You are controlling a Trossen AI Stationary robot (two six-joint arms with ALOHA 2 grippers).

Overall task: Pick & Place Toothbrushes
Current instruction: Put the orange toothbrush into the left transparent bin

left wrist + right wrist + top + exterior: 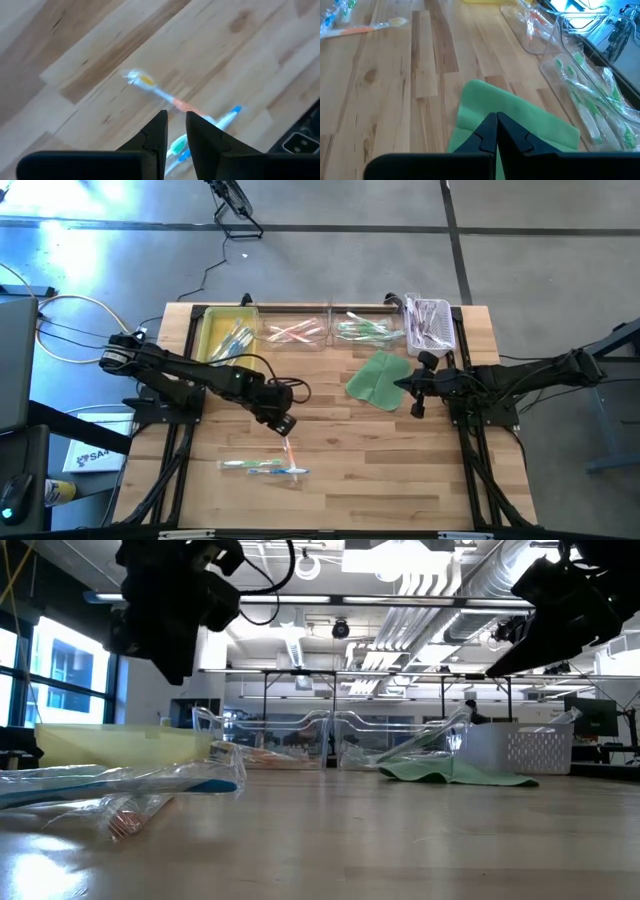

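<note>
Left pincer [285,426] slightly open, empty, above orange toothbrush [290,452] on desk [400,460]; right pincer [417,410] closed, empty, beside green cloth [378,378].

Almost nothing can be read. In the high view, at the lower left of the frame, a white box [88,452] on the floor beside the tabletop carries dark letters that look like "SA", with the rest cut off by the frame of the stand. No wrapper, bin or basket shows legible print in any view, and the room behind shows no readable signs.
</note>
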